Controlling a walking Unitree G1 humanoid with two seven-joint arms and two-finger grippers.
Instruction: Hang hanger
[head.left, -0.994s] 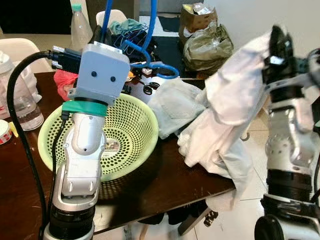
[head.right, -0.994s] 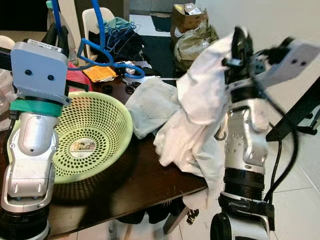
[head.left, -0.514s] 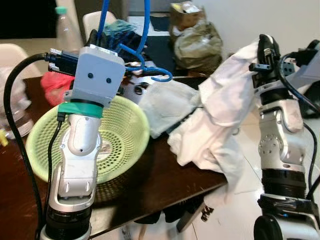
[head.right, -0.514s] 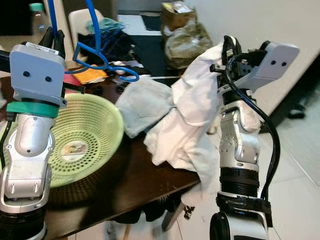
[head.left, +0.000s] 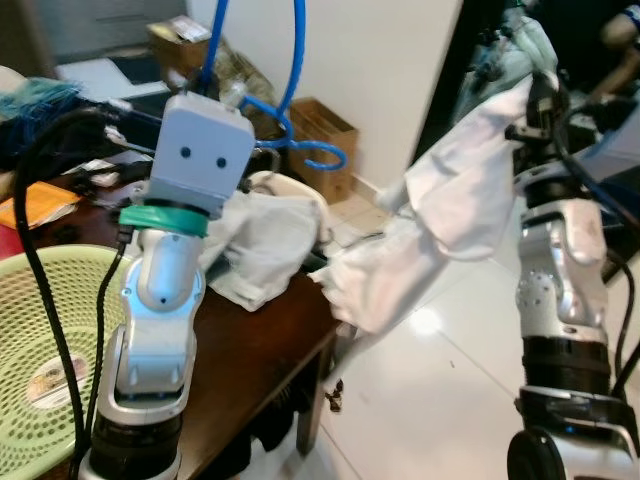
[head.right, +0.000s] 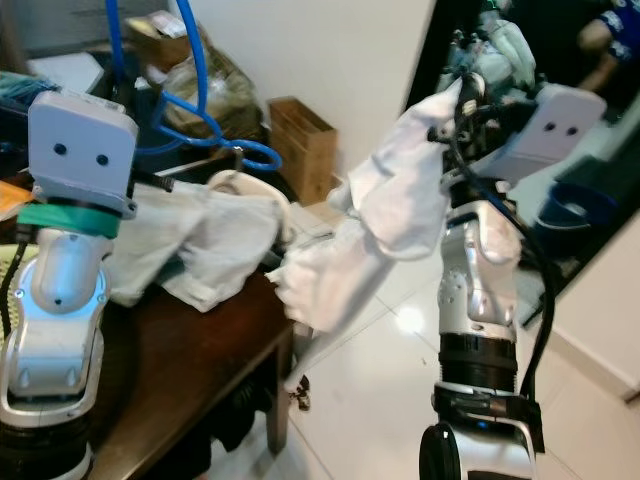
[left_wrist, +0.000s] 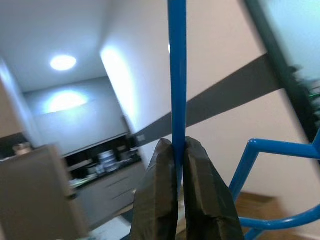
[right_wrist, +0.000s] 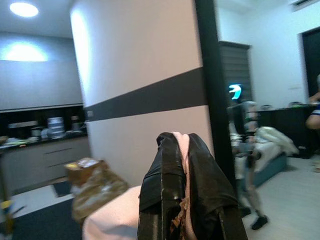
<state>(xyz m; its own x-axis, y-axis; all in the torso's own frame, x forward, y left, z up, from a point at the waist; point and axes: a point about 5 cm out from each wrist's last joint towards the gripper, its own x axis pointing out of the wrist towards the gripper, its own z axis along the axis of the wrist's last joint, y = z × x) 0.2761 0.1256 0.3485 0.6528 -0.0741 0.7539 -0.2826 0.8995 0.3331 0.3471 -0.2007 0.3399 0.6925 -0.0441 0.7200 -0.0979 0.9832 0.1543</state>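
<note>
My left gripper (left_wrist: 177, 152) is raised in front of me and shut on a thin rod of the blue hanger (left_wrist: 177, 75). The hanger's bars and curled hook (head.left: 300, 150) rise above the grey wrist block (head.left: 200, 150). My right gripper (right_wrist: 181, 142) is held high at the right, shut on a fold of the white garment (head.left: 450, 220). The garment hangs down from the fingers (head.left: 538, 95) and trails left toward the table corner.
A dark wooden table (head.left: 260, 350) at the left holds a green perforated basket (head.left: 30, 330) and a pale crumpled cloth (head.left: 265, 245). A cardboard box (head.left: 325, 130) stands by the white wall. Bare tiled floor (head.left: 430, 400) lies between the arms. A person's blue sleeve (head.right: 600, 30) shows at the far right.
The whole view has swung right, so table and basket now sit further left. The white garment still hangs from my right gripper. Both grips are unchanged.
</note>
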